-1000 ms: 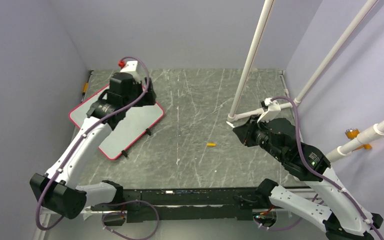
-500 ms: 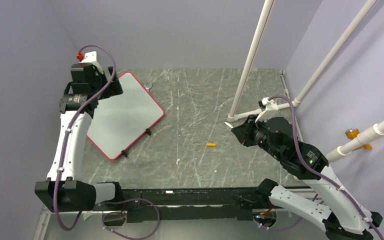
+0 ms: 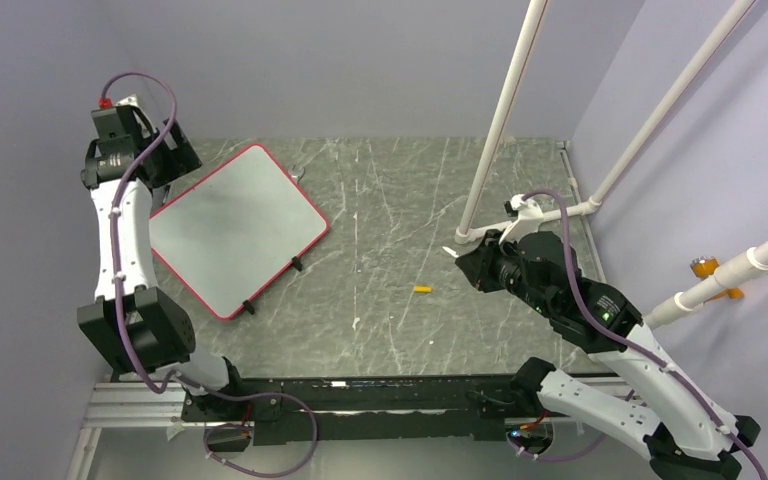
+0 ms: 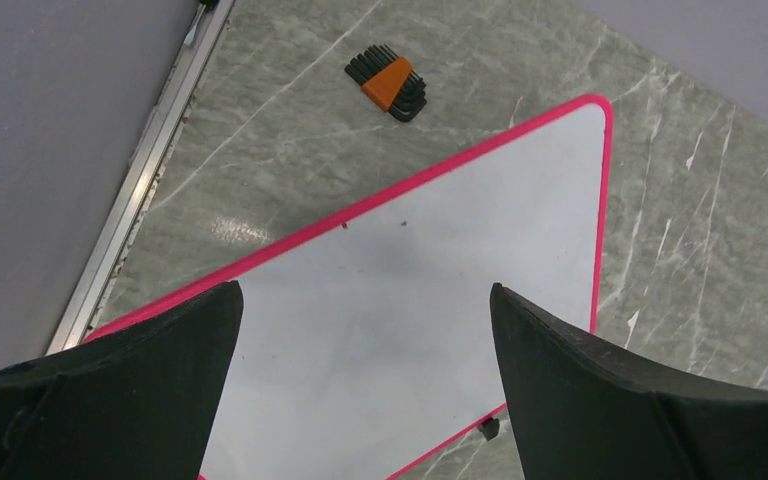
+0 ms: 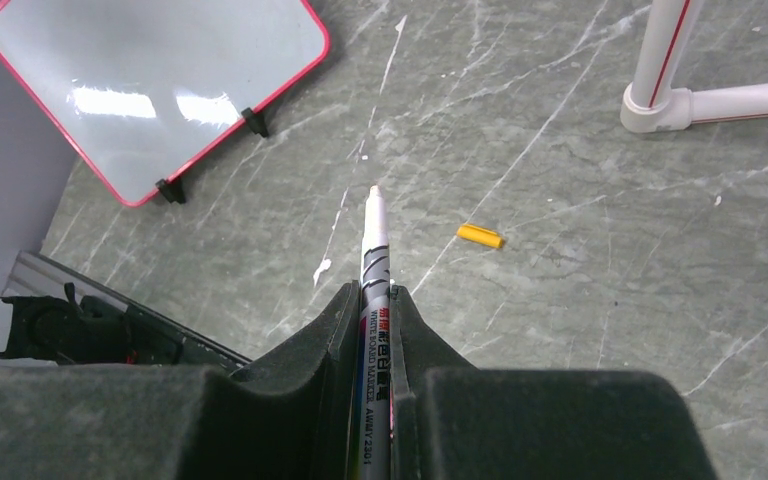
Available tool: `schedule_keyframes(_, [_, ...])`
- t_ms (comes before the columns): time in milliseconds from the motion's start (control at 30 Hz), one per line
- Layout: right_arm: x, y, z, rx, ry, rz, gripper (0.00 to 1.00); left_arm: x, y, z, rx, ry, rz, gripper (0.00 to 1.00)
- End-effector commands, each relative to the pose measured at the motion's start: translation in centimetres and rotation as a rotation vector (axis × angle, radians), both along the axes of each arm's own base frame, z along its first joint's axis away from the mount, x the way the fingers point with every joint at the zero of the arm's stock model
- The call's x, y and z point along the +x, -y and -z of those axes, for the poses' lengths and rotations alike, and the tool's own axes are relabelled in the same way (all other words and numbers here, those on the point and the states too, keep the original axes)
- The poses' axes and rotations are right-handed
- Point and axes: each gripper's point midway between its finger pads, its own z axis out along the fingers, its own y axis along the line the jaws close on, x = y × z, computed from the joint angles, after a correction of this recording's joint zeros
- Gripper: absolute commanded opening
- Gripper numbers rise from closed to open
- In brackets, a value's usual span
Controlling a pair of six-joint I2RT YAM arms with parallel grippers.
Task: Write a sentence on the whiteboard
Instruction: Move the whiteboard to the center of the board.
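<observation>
The whiteboard [image 3: 235,228], white with a pink-red frame and small black clips, lies flat at the left of the table. It also shows in the left wrist view [image 4: 410,300] and the right wrist view [image 5: 150,90]. No sentence shows on it; its face is blank. My left gripper [image 3: 170,158] hangs open and empty above the board's far left corner, its jaws wide apart [image 4: 363,290]. My right gripper [image 3: 457,252] is shut on a whiteboard marker [image 5: 375,250], tip uncapped and pointing forward, held above the table right of centre, well away from the board.
A small orange marker cap [image 3: 421,289] lies on the grey marble table, also in the right wrist view [image 5: 481,235]. A black and orange hex key set [image 4: 388,83] lies beyond the board's far edge. White pipes [image 3: 500,120] rise at the back right, with a foot [image 5: 650,115].
My left arm has swung from above the whiteboard back to the far left, uncovering the board. My right gripper has edged slightly left and forward with the marker.
</observation>
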Motion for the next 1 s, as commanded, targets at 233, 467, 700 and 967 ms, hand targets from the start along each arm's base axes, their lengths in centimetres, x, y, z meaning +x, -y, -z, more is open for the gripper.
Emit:
schedule_keyframes(233, [0.8,-1.1,-0.4,0.031,0.024,-0.017,0.00,2.8,-3.1,1.1,-0.156,-0.030,-0.090,0.91])
schedule_keyframes(467, [0.6,-1.2,0.2,0.037,0.010,-0.017,0.00,4.1,-4.6,3.0,-0.222,-0.061,-0.122,0.80])
schedule_keyframes(700, [0.6,-1.3,0.7,0.028,0.003,-0.020,0.00,5.1,-4.8,5.2,-0.278,-0.102,-0.115,0.59])
schedule_keyframes(967, [0.6,-1.2,1.0,0.023,0.000,-0.021,0.00,4.7,-5.0,7.6,-0.284,-0.158,-0.135,0.49])
